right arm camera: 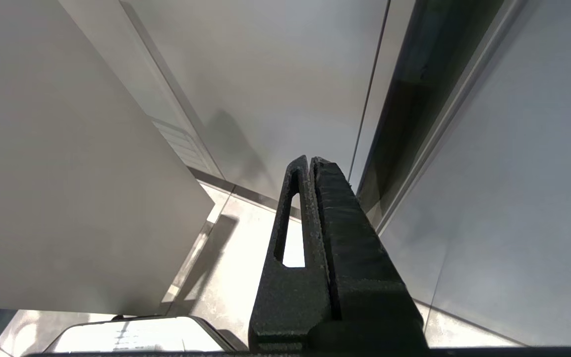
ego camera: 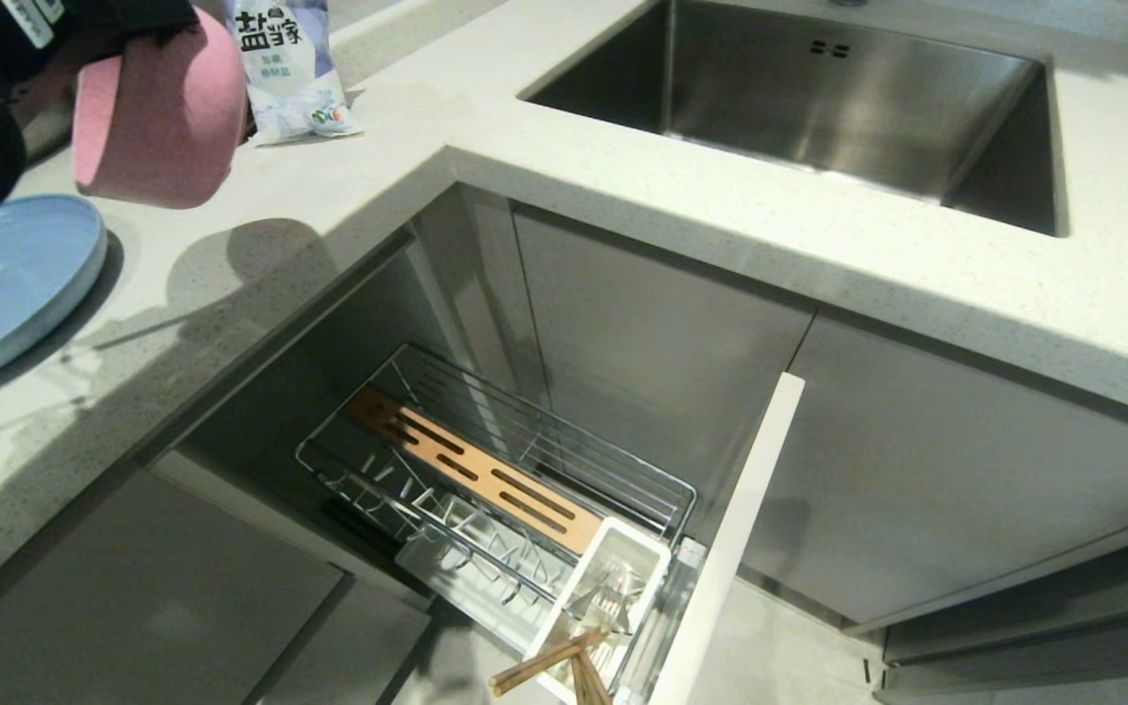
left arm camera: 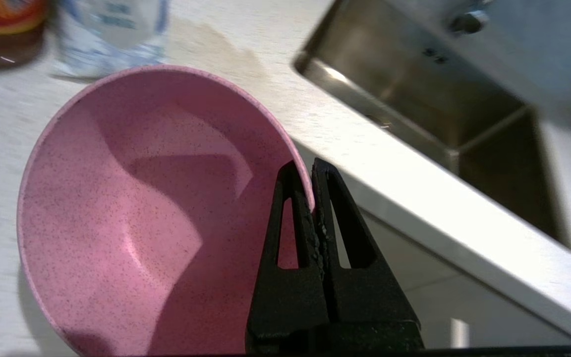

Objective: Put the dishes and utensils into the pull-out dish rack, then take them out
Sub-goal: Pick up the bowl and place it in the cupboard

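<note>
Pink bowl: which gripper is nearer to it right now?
Left. The left gripper is clamped on the pink bowl's rim above the counter; the right gripper hangs shut, beside the cabinets.

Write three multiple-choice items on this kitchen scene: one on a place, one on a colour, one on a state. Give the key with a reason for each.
1. Where do the chopsticks stand?
A. in the sink
B. in the white caddy of the pull-out rack
C. on the plate

2. What colour is the plate on the counter?
A. light blue
B. white
C. green

3. How is the bowl held?
A. it rests in the rack
B. it lies in the sink
C. the left pincer is shut on its rim, above the counter

Key:
1 B, their ends stick out of the caddy at the rack's front.
2 A, the head view shows it light blue beside the bowl.
3 C, the left wrist view shows the rim pinched between the fingers.
</note>
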Robot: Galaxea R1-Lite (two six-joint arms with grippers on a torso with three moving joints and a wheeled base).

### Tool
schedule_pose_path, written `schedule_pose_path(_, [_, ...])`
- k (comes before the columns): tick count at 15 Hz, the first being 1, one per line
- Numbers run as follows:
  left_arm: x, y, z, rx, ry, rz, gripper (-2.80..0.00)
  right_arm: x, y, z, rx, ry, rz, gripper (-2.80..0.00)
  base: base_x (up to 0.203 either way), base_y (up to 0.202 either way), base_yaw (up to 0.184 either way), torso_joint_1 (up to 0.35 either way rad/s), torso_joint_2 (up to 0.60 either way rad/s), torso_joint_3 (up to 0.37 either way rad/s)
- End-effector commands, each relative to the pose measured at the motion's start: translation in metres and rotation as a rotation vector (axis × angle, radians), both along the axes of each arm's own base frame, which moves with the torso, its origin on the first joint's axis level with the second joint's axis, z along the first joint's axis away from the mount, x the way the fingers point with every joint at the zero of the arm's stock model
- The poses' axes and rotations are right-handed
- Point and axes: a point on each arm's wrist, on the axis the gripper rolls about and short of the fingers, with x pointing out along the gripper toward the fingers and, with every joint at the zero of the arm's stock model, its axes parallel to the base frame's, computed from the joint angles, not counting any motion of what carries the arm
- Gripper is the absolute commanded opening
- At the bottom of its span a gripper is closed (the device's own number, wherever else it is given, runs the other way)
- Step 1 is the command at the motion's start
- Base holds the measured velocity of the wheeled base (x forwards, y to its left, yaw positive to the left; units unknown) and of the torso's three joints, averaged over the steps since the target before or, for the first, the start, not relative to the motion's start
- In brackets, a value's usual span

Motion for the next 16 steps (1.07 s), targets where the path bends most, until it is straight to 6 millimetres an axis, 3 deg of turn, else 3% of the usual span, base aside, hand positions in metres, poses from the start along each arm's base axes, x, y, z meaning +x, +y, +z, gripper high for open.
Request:
schedule_pose_path(1, [-0.006, -0.008, -0.007, -0.106, 0.042, -0.072, -2.80, 0.000, 0.000, 0.000, 0.001, -0.005, -0.002, -2.80, 0.000, 0.000, 0.000, 0.000, 0.00, 0.000])
schedule_pose_path(7, [-0.013, -0.048, -0.052, -0.258, 0.276, -0.262, -2.80, 0.000, 0.000, 0.000, 0.001, -0.005, -0.001, -2.80, 0.000, 0.000, 0.000, 0.000, 0.00, 0.000])
schedule_pose_path(16, [0.035, -0.088, -0.123, -0.495, 0.301, -0.192, -2.80, 0.000, 0.000, 0.000, 0.001, -0.005, 0.000, -2.80, 0.000, 0.000, 0.000, 0.000, 0.00, 0.000])
